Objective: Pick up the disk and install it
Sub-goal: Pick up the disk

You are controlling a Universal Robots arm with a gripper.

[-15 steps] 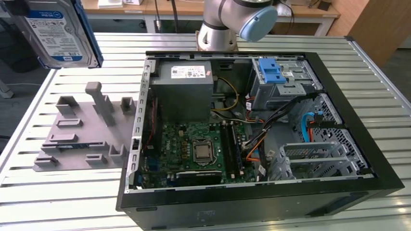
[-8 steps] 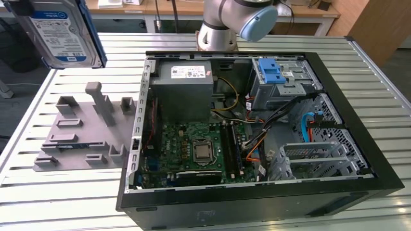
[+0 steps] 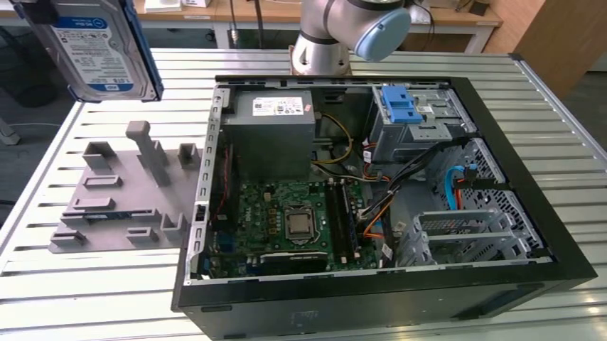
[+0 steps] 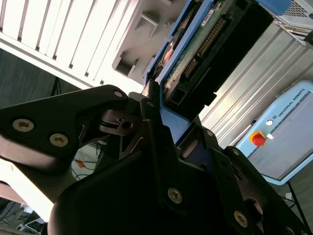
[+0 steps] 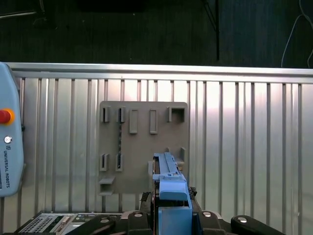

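Slatted counter (image 3: 95, 298) carries open computer case (image 3: 379, 298) and grey holder plate (image 3: 104, 213). Disk (image 3: 95, 50) hangs upright, well above plate, outside case. Tool (image 5: 173, 218) clamped on disk's blue rails. Judgement: carry stage; needs firm clamp, disk unswinging, case wall and cables (image 3: 417, 167) cleared.

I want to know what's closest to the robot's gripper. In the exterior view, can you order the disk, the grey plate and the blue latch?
1. The disk, clamped in the gripper, exterior view's upper left.
2. The grey plate, on the table below it.
3. The blue latch, inside the computer case, exterior view's right.
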